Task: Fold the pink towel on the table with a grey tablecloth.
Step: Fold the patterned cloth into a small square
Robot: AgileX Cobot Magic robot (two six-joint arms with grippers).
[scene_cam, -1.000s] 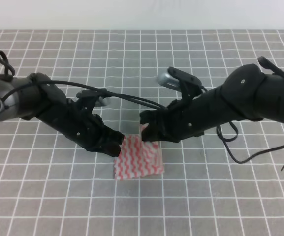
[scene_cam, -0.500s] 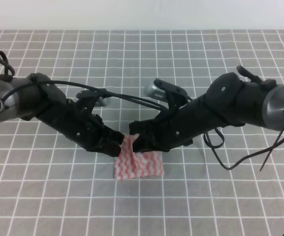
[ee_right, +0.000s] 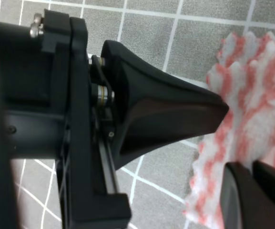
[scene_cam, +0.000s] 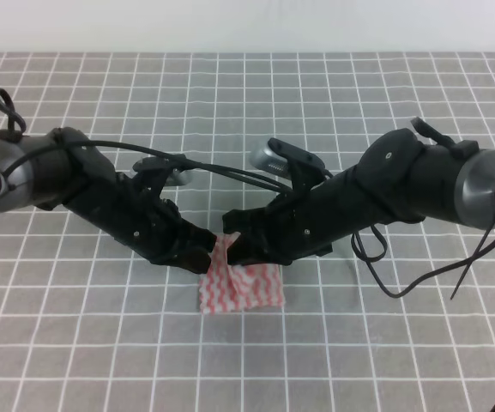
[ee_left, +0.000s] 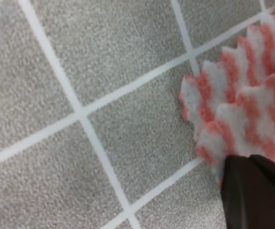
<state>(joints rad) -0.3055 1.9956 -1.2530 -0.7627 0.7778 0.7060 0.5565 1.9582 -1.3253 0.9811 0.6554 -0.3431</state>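
Big grey gridded table (scene_cam: 75, 343) fills the whole view, with the pink towel (scene_cam: 245, 286) sitting near the middle, its far edge bunched up off the cloth. Both arms meet right over that raised edge. The left gripper (scene_cam: 202, 251) is clamped on the towel's far left corner, and the right gripper (scene_cam: 237, 246) is pinching the towel just beside it, almost touching the other.

Free room and obstacles. The grey, white-gridded cloth table (scene_cam: 333, 343) lies open in front of and behind the arms. At centre, the left end effector (scene_cam: 206, 249) and right end effector (scene_cam: 233, 247) meet tip to tip over the pink-and-white zigzag-striped towel (scene_cam: 243, 287), closing off passage between them; black cables (scene_cam: 221, 167) span above.
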